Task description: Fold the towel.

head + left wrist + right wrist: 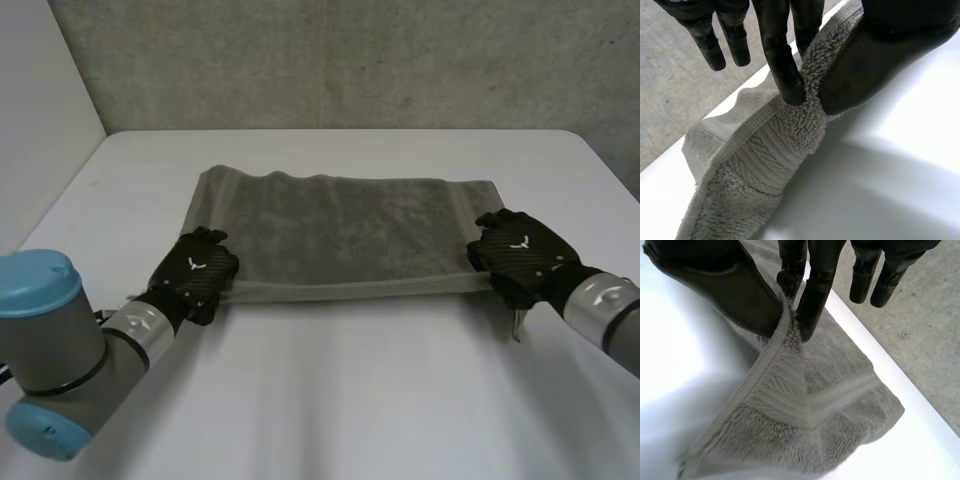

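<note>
The left hand [195,270] shows its back from the head view, at the near left corner of the grey towel [340,235] spread across the middle of the white table [350,400]. Its wrist view adds the grip: the thumb [865,65] and one finger [785,70] pinch the hem, the other fingers straight and clear. At the near right corner the right hand [520,255] likewise shows its back from above, while its wrist view shows thumb and finger nipping the lifted hem, the rest spread apart.

The grey terry towel [340,235] lies spread flat, its near corners lifted off the white table [350,400].
</note>
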You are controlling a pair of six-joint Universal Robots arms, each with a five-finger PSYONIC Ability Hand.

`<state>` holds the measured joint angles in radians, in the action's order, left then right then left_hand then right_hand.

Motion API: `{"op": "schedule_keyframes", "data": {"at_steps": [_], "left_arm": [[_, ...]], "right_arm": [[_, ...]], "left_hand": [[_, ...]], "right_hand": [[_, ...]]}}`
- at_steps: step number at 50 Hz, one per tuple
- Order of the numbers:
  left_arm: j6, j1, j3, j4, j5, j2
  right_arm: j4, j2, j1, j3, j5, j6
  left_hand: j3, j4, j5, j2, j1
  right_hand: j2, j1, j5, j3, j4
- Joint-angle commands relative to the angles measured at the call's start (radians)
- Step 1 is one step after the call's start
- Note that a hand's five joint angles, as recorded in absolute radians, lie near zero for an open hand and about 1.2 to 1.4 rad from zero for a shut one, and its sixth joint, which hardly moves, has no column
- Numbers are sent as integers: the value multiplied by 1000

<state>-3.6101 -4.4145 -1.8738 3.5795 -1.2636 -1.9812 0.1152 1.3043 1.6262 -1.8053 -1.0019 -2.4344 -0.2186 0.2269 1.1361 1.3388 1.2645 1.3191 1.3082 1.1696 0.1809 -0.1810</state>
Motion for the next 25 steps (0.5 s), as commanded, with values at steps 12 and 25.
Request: {"op": "schedule_keyframes", "data": {"at_steps": [12,25], "left_arm": [[1,-13,-110,-428,61,550],[-1,-59,135,-432,138,269]], "right_arm": [[-545,382,-301,-32,345,210],[-520,96,-218,175,387,265]], "left_hand": [[44,-52,86,58,132],[44,-52,86,58,132]], "right_hand": [[77,88,52,-6,7],[77,88,52,-6,7]]}}
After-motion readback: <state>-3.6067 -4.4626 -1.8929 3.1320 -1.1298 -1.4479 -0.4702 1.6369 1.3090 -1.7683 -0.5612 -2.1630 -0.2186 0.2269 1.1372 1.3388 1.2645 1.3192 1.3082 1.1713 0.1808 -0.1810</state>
